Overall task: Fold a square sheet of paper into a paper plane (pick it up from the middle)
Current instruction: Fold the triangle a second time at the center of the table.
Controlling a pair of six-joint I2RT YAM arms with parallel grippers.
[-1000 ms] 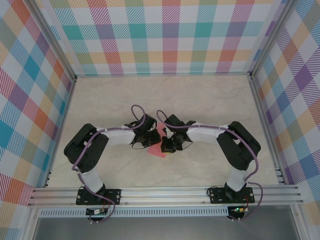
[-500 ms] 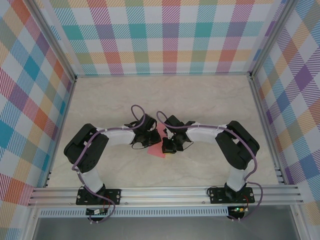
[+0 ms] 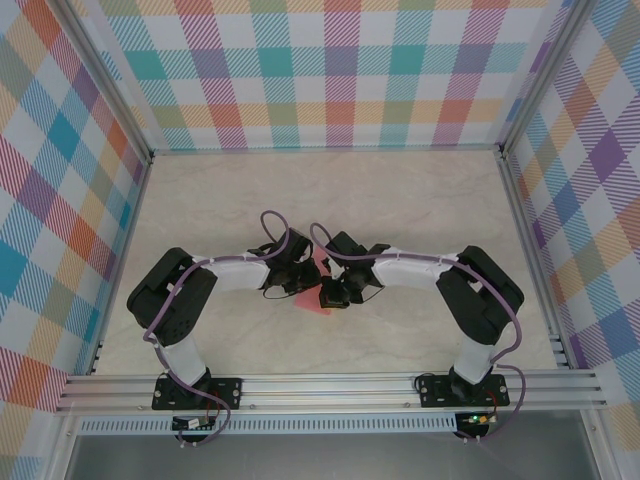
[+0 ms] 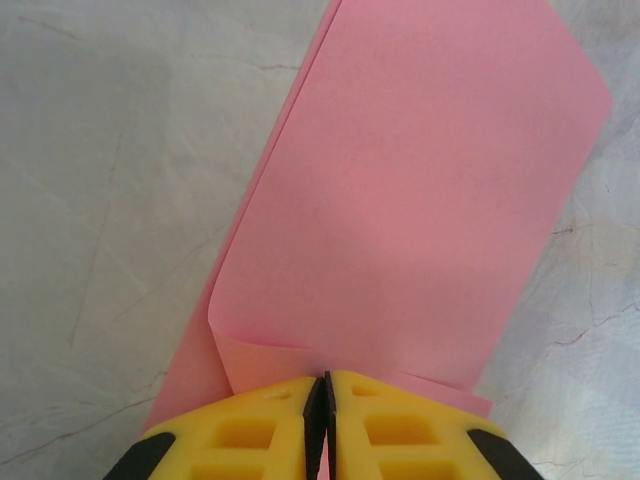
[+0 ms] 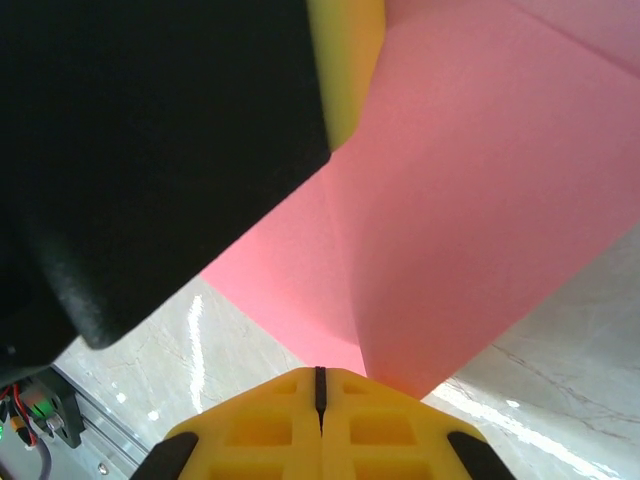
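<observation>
The square sheet of paper (image 3: 312,302) lies near the middle of the desk (image 3: 420,200), part-folded, and both arms reach in to it from opposite sides. In the overhead view the left gripper (image 3: 299,275) sits over the sheet's left side and the right gripper (image 3: 331,293) over its right side, so only a pink corner shows toward the arm bases and a small strip shows at the far side.

In the left wrist view the yellow fingers (image 4: 250,440) are slightly open with only a narrow gap between them, and they rest over the near edge of the sheet (image 4: 410,200). From there a folded-over upper layer runs away, broad and flat. A narrower band of the lower layer shows along its left edge, and a small crease sits just beyond the fingertips. Pale marbled desk (image 4: 110,180) lies on both sides of the sheet.

In the right wrist view the yellow fingers (image 5: 390,435) are pressed together, and they nip the sheet (image 5: 460,200) at a point where a raised fold meets them. The paper slopes up and away from there. The black body of the left gripper (image 5: 150,150), with one yellow finger at its edge, stands over the sheet's upper left part.
</observation>
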